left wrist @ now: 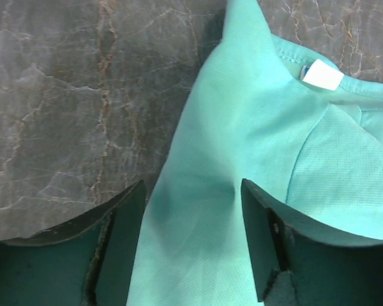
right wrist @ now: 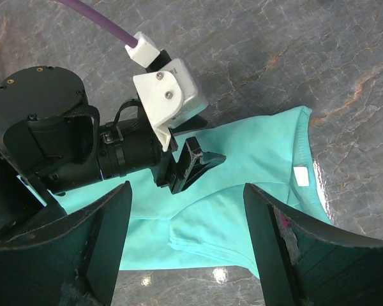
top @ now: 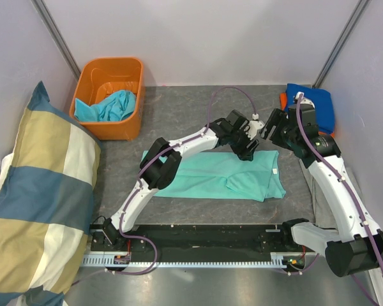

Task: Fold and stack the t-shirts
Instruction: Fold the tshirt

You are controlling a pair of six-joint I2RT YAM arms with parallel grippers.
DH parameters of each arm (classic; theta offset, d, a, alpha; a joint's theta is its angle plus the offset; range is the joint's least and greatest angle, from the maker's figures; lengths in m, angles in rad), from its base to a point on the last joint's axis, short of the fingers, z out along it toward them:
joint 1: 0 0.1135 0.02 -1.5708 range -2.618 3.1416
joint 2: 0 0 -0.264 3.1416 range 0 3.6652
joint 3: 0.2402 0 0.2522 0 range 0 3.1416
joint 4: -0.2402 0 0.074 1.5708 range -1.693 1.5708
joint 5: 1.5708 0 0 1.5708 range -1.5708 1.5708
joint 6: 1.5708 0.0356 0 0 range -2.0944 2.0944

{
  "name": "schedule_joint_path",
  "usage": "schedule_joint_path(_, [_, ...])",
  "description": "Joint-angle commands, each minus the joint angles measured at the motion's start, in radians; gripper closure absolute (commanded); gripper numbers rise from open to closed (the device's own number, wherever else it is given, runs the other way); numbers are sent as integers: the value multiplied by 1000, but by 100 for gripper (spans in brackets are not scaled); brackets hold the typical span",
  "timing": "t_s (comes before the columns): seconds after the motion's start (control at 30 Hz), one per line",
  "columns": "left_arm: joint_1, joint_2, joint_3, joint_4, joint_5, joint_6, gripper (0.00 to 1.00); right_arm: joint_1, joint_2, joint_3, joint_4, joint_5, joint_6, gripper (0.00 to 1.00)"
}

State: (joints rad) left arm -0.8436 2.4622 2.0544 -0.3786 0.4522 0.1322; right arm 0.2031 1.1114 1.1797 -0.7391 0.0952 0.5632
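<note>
A mint-teal t-shirt (top: 223, 175) lies partly folded on the grey table, its collar with a white label (left wrist: 321, 76) to the right. My left gripper (top: 246, 151) is open and low over the shirt's far edge; in the left wrist view (left wrist: 191, 220) a raised ridge of the cloth (left wrist: 242, 127) runs between the spread jaws. My right gripper (top: 268, 129) is open and empty, hovering above the table just beyond the shirt; in its own view (right wrist: 188, 239) it looks down on the shirt (right wrist: 242, 210) and the left gripper's fingers (right wrist: 201, 164). A royal blue shirt (top: 314, 102) lies folded on an orange one (top: 283, 99) at the far right.
An orange tub (top: 92, 76) at the far left holds crumpled turquoise shirts (top: 108, 107). A big blue-and-cream pillow (top: 38, 204) lies along the left side. White walls close in the table on three sides.
</note>
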Motion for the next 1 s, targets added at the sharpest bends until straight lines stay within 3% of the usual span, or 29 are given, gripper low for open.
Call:
schedule_joint_path(0.0, [-11, 24, 36, -26, 23, 43, 42, 1, -13, -8, 3, 20, -14, 21])
schedule_joint_path(0.03, [-12, 26, 38, -32, 22, 43, 49, 1, -12, -8, 3, 18, -14, 21])
schedule_joint_path(0.1, [-15, 27, 38, -34, 13, 46, 81, 1, -10, -8, 3, 18, -11, 21])
schedule_joint_path(0.2, [-15, 29, 38, -37, 0, 44, 98, 1, -13, -14, 1, 21, -11, 21])
schedule_joint_path(0.43, [-11, 53, 110, -42, -116, 15, 98, 1, -27, -29, 1, 15, -5, 21])
schedule_joint_path(0.6, [43, 141, 326, -94, -191, -97, 98, 1, -41, -49, 1, 3, 12, 21])
schedule_joint_path(0.77, [168, 182, 415, -91, -250, -284, 98, 2, -48, -69, 1, 0, 35, 21])
schedule_joint_path(0.97, [349, 166, 374, -101, -384, -492, 98, 1, -44, -94, 3, 8, 55, 20])
